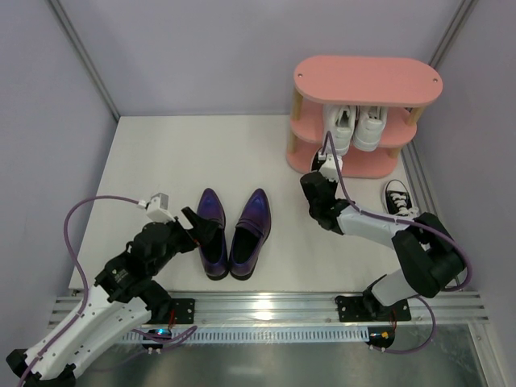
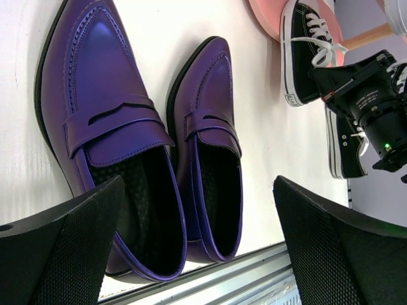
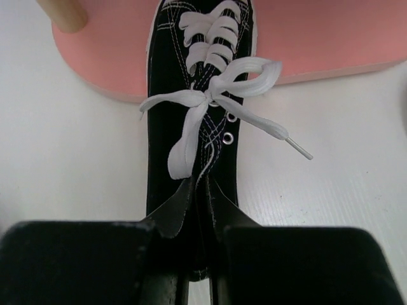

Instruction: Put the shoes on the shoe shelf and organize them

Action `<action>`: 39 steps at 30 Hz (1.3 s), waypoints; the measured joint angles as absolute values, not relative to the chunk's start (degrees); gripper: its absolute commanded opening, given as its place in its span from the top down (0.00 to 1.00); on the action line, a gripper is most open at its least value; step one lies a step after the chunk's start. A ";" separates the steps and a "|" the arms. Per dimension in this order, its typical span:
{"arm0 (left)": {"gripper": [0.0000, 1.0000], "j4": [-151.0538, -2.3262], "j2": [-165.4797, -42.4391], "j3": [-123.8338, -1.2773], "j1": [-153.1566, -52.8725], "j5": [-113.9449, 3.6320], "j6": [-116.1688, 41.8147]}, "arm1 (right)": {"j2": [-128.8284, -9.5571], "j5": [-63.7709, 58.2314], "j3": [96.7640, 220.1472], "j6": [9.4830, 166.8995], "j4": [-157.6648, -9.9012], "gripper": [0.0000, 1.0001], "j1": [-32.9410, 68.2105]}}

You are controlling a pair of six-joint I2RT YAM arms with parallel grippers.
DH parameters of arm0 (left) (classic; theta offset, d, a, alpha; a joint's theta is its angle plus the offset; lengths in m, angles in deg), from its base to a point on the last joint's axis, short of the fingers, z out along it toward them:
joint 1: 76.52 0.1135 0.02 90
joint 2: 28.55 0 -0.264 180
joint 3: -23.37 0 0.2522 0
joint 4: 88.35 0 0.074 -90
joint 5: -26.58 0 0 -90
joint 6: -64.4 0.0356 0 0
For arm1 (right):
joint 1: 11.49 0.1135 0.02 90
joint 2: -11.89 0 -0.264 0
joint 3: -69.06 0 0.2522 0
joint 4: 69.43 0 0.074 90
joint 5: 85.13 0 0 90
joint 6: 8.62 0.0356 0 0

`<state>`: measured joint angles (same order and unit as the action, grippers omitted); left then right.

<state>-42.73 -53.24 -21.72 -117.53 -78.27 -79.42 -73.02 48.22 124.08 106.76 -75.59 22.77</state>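
My right gripper [image 3: 202, 267] is shut on the heel collar of a black canvas sneaker [image 3: 197, 95]. The sneaker's toe rests on the bottom board of the pink shoe shelf [image 3: 318, 38]. In the top view that gripper [image 1: 324, 171] sits at the shelf's [image 1: 367, 81] front left. The other black sneaker [image 1: 397, 197] lies on the table to the right. Two white sneakers [image 1: 356, 127] stand on the middle tier. Both purple loafers [image 1: 212, 234] [image 1: 250, 232] lie side by side, toes away. My left gripper [image 2: 198, 190] hangs open over their heels without touching them.
A wooden post [image 3: 63, 13] of the shelf stands left of the held sneaker. The right arm's wrist camera [image 2: 375, 108] shows in the left wrist view. A metal rail [image 1: 266, 305] runs along the near table edge; grey walls close in the back and sides.
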 measured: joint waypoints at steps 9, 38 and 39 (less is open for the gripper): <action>0.02 -42.47 -53.61 -21.72 -117.53 -78.44 -79.40 | -74.41 52.75 126.00 98.98 -69.87 0.96 22.13; 0.02 -42.49 -54.97 -21.72 -117.53 -78.40 -79.38 | -77.56 51.24 126.15 92.51 -63.05 0.27 18.03; 0.02 -42.51 -54.97 -21.72 -117.53 -78.40 -79.40 | -76.10 51.11 125.34 93.65 -63.37 0.27 18.13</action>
